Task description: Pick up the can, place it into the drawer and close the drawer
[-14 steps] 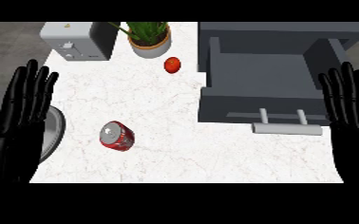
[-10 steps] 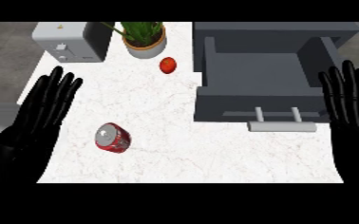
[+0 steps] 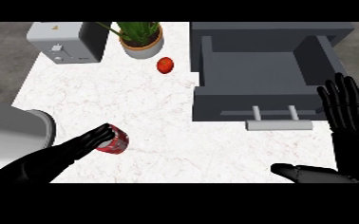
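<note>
readable text: none | can (image 3: 118,141): red wall with pale markings, too blurred to make out any letters | toaster (image 3: 64,41): small orange mark on its top and dark marks on its front, cannot tell what they say

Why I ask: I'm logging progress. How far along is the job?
Done: nothing yet, though the drawer stands open. In hand: the left hand has its fingers at the can, which lies on the counter, not yet grasped. Left: grasp it, put it in the drawer, close the drawer. The right hand rests open at the right edge.
</note>
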Robot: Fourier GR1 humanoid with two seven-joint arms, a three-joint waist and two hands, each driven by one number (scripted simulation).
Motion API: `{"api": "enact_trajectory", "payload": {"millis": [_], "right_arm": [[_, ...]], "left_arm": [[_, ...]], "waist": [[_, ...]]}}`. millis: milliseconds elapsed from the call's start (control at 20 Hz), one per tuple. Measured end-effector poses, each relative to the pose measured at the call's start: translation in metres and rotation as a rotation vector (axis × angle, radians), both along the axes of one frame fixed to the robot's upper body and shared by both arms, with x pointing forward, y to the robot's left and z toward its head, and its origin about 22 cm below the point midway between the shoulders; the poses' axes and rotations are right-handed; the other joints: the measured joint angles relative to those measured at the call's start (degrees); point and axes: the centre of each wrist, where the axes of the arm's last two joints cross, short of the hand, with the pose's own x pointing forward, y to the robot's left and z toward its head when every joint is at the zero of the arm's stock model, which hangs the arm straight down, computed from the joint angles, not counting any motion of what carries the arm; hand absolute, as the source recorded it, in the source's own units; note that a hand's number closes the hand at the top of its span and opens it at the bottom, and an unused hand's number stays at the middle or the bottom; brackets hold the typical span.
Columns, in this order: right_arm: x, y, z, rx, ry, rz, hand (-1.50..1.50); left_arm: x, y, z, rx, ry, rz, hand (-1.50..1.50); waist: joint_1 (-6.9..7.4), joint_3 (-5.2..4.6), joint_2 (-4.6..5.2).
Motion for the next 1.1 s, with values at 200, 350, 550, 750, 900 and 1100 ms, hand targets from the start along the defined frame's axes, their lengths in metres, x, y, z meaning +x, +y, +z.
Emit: {"api": "enact_trajectory", "payload": {"millis": [200,350,550,750,900,1100], "right_arm": [[-0.004,-0.008,-0.001,0.0,0.033,-0.015,-1.5],[-0.006,-0.008,-0.003,0.0,0.045,-0.015,-1.5],[-0.01,-0.012,-0.011,0.0,0.051,-0.023,-1.5],[-0.014,-0.016,-0.015,-0.004,0.057,-0.025,-1.5],[-0.019,-0.02,-0.02,-0.008,0.056,-0.024,-1.5],[-0.016,-0.029,-0.025,-0.007,0.053,-0.024,-1.5]], "left_arm": [[-0.001,0.035,0.005,0.024,0.036,-0.055,-1.5],[0.002,0.05,0.008,0.017,0.065,-0.069,-1.5],[0.003,0.063,0.002,0.024,0.103,-0.053,-1.5],[0.005,0.068,0.004,0.034,0.119,-0.031,-1.5],[0.01,0.072,0.003,0.038,0.127,-0.014,-1.5],[0.019,0.057,-0.006,0.038,0.134,-0.008,-1.5]], "waist": [[0.31,0.04,-0.07],[0.32,0.04,-0.09],[0.34,0.06,-0.1],[0.34,0.06,-0.11],[0.29,0.06,-0.11],[0.23,0.06,-0.09]]}}
